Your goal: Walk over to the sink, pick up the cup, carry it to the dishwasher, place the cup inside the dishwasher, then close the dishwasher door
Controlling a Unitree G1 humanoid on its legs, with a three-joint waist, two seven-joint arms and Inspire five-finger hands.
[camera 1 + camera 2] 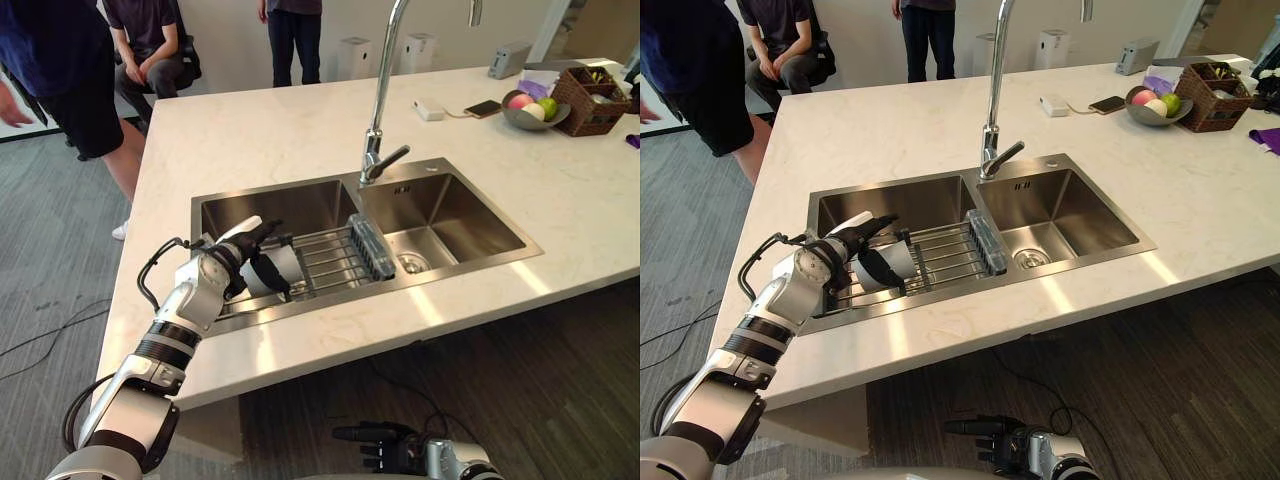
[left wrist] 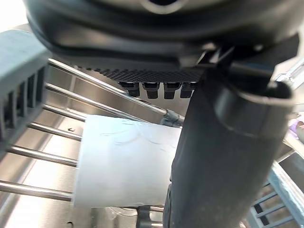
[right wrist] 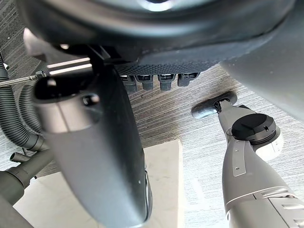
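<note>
**Cup (image 1: 280,266) being reached for in the sink (image 1: 470,222)**

I am bringing my open left hand to it as it is lying on the wire rack (image 1: 335,258). My right hand (image 1: 385,440) is hanging low, relaxed, empty. Lifting, carrying, loading and door-closing are all remaining.

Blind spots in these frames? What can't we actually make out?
- Whether the left hand grips the cup: in the eye views the hand lies over the cup; in the left wrist view the thumb blocks the contact.
- The cup's mouth: behind the hand in the eye views.
- Top of the faucet: cut by the top edge in the eye views.
- What the basket holds: too small in the eye views.
</note>
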